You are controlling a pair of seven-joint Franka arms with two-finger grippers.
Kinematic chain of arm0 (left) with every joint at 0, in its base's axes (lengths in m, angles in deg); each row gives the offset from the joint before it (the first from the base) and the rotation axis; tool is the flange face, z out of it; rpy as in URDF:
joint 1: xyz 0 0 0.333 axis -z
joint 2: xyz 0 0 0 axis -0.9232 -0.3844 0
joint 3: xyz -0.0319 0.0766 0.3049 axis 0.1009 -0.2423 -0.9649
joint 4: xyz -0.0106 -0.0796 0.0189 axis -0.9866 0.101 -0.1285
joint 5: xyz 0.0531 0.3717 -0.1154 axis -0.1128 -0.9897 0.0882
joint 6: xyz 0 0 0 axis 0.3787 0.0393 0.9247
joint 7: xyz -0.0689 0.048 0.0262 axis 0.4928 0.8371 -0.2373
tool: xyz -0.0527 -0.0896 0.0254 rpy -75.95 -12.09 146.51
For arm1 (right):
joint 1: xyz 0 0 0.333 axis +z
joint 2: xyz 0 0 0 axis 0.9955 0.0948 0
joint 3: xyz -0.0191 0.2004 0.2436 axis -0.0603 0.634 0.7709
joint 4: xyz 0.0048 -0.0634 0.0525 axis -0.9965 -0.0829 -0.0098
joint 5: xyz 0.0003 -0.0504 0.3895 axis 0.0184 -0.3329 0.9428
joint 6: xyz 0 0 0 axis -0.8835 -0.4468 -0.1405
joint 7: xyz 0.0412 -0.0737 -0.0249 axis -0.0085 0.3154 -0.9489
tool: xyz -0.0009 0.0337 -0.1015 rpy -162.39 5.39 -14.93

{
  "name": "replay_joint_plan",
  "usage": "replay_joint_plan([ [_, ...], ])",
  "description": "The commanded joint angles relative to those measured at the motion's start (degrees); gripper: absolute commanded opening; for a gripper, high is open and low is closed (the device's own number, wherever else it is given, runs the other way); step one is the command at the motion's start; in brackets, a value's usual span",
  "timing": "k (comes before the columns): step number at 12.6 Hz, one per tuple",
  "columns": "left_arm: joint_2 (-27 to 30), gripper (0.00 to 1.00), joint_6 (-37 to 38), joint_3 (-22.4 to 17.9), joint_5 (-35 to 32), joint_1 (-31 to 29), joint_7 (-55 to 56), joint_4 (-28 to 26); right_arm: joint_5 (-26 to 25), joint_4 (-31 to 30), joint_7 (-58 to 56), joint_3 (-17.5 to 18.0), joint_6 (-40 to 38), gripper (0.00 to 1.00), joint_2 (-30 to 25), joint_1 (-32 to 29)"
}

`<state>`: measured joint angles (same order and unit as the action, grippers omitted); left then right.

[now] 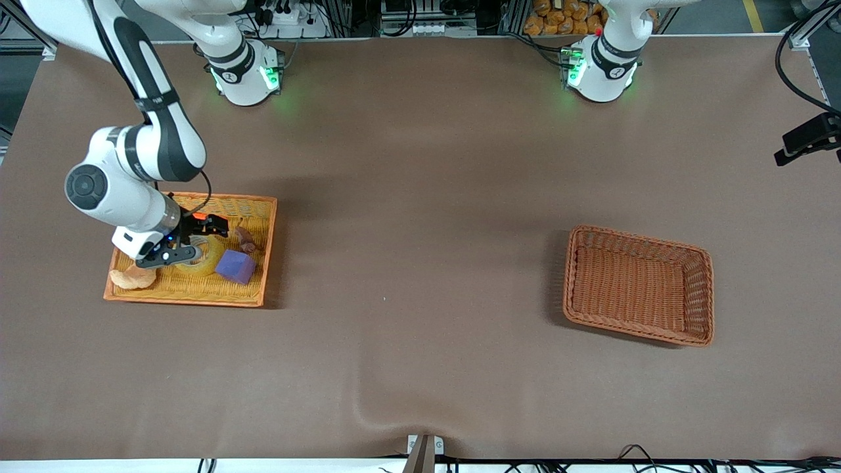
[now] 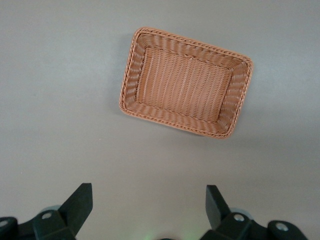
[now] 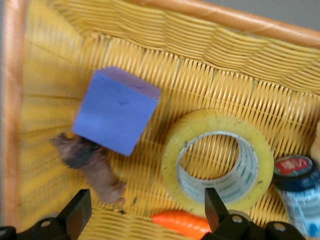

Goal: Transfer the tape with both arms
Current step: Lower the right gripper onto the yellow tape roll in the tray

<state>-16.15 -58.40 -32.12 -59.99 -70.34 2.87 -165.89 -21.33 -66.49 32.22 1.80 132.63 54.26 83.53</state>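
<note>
The tape (image 3: 217, 160) lay flat in the yellow tray (image 1: 253, 263), at 9 o'clock from the purple block (image 1: 235, 266). Light, rigid, slick; best pinched across its wall. Right claw (image 3: 145, 210) hung above, fingers apart. Left claw (image 2: 149, 207) waited, spread, over the desk (image 1: 420, 263).

The right hand (image 1: 197, 244) hangs low in the yellow tray (image 1: 257, 289) at the right arm's end of the counter (image 1: 407, 197), fingers spread over the tape (image 1: 209, 263). Beside the tape lies a purple block (image 1: 236, 266). An empty brown basket (image 1: 700, 263) sits toward the left arm's end.
</note>
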Motion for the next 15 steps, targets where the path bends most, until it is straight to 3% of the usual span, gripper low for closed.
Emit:
replay_joint_plan([
  [1, 0.14, 1.00, 1.04, 0.26, -0.51, 0.04, -0.20, -0.51, -0.33, 0.45, -3.74, 0.23, 1.08, 1.00, 2.52, -1.17],
  [4, -1.96, 1.00, 0.52, 0.96, 1.15, 1.45, -0.38, -0.25, -0.33, 0.27, -9.27, 0.23, 4.68, 1.00, 7.00, -1.34],
  [6, -5.11, 1.00, -4.72, 2.01, 5.97, 2.76, -0.38, 0.02, -0.42, 0.27, -10.94, 0.23, 4.42, 0.87, 7.80, -1.08],
  [8, -8.37, 1.00, -8.70, 3.42, 5.13, 5.83, 0.23, -0.07, -0.42, 0.53, -14.72, 0.14, 4.42, 0.72, 8.24, -1.60],
  [11, -8.38, 1.00, -8.71, 4.29, 3.28, 9.52, 0.24, -0.07, -0.33, 0.97, -14.65, 0.05, 3.28, 0.01, 7.28, -1.52],
  [15, -9.69, 1.00, -8.71, 4.39, 1.96, 13.48, 1.46, -0.16, -0.50, 9.30, -14.38, -0.03, -12.07, 0.00, 5.08, -1.16],
])
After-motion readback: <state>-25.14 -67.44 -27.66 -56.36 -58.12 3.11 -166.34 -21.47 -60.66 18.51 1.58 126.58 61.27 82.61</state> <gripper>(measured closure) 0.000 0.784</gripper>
